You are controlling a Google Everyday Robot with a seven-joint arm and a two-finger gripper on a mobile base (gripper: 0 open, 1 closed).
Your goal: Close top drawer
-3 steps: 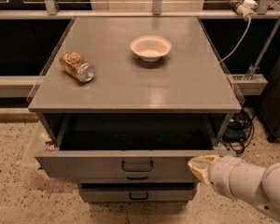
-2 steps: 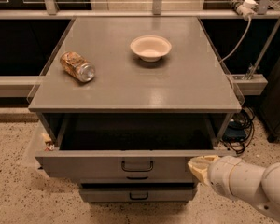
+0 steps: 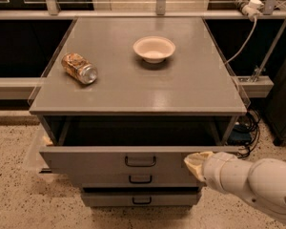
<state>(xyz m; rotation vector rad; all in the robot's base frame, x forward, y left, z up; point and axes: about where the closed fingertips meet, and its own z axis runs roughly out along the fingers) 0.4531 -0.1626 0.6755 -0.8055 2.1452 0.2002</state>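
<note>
The top drawer point(image 3: 86, 162) of the grey cabinet point(image 3: 143, 87) stands pulled out. Its dark, deep box is open to view under the cabinet top. Its black loop handle point(image 3: 140, 161) sits at the centre of the front. My gripper point(image 3: 196, 162), cream-coloured at its tip, is at the right part of the drawer front, right of the handle, touching or nearly touching the front. The white forearm point(image 3: 257, 185) comes in from the lower right.
Two shorter drawers point(image 3: 140, 197) with small handles sit below. A tipped can point(image 3: 79, 67) and a white bowl point(image 3: 154, 48) rest on the cabinet top. Cables point(image 3: 245, 128) and a rail point(image 3: 257, 85) lie to the right. The floor is speckled point(image 3: 19, 185).
The top drawer front has slid a little back toward the cabinet, and a lower drawer's handle now shows beneath it. My gripper has moved in with the front.
</note>
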